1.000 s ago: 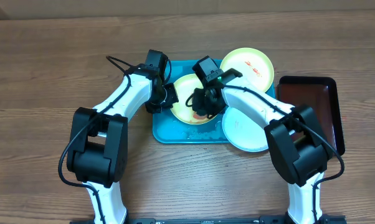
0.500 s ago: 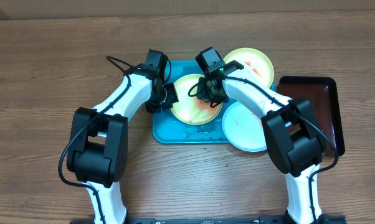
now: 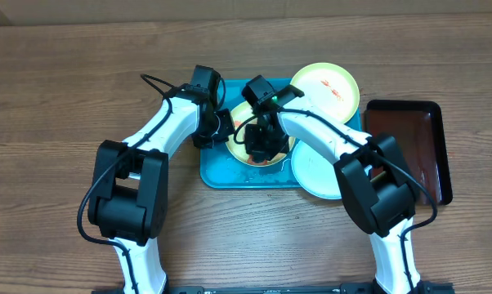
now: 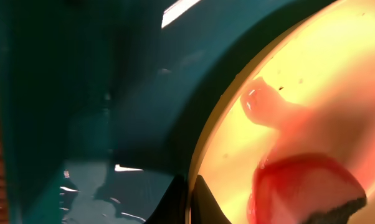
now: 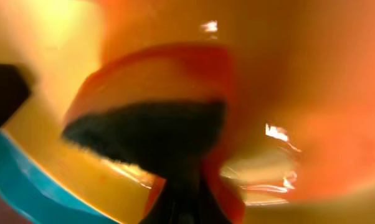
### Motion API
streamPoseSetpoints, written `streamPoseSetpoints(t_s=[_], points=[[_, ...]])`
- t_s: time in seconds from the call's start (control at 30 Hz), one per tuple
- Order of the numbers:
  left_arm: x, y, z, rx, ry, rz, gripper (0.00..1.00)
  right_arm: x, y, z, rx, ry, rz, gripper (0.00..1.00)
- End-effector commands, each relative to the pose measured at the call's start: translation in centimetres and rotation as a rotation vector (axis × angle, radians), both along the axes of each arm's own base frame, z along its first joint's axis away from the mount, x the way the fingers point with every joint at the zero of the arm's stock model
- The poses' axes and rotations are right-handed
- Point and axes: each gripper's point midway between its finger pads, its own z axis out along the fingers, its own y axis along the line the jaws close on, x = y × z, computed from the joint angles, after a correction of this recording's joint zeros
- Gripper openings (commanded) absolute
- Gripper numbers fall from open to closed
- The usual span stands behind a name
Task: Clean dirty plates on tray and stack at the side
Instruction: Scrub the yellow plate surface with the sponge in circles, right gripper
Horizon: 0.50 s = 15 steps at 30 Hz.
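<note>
A yellow-green plate (image 3: pixel 240 122) lies on the turquoise tray (image 3: pixel 217 173). My left gripper (image 3: pixel 223 129) is shut on the plate's left rim; in the left wrist view its jaws (image 4: pixel 189 200) pinch the plate's edge (image 4: pixel 281 106) over the wet tray (image 4: pixel 81 93). My right gripper (image 3: pixel 263 145) presses down on the same plate, shut on a red sponge with a black scrubbing face (image 5: pixel 151 132). That sponge (image 4: pixel 306 186) also shows in the left wrist view. A second yellow-green plate (image 3: pixel 328 86) with red smears sits at the tray's far right corner. A white-bluish plate (image 3: pixel 318 173) overlaps the tray's right edge.
A dark brown-black tray (image 3: pixel 411 147) lies at the right of the wooden table (image 3: pixel 58 90). A black cable loops off the left arm near the tray's far left corner.
My right gripper swept the sponge to the plate's far side and back toward the near left. The left gripper kept its hold on the rim.
</note>
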Motion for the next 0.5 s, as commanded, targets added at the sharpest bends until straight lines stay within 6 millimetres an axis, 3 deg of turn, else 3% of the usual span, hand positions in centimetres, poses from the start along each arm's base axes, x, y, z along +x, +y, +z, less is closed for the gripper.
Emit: streamPoseSetpoints(t_s=[0.0, 0.1, 0.2, 0.3, 0.47], points=[[0.3, -0.7, 0.1, -0.024, -0.014, -0.032, 0.04, 1.6, -4.4, -1.0, -0.152, -0.006, -0.083, 0.04], [0.3, -0.7, 0.1, -0.024, -0.014, -0.031, 0.04, 3.4, -6.3, -0.7, -0.192, -0.050, -0.123, 0.04], [0.3, -0.8, 0.1, -0.024, -0.014, -0.031, 0.04, 5.0, -6.9, -0.7, -0.177, -0.094, -0.149, 0.04], [0.3, -0.7, 0.1, -0.024, -0.014, -0.031, 0.04, 6.3, -5.8, -0.8, -0.126, -0.145, -0.124, 0.04], [0.3, -0.6, 0.0, -0.018, -0.016, -0.029, 0.04, 6.5, -2.3, -1.7, -0.014, -0.154, -0.074, 0.04]])
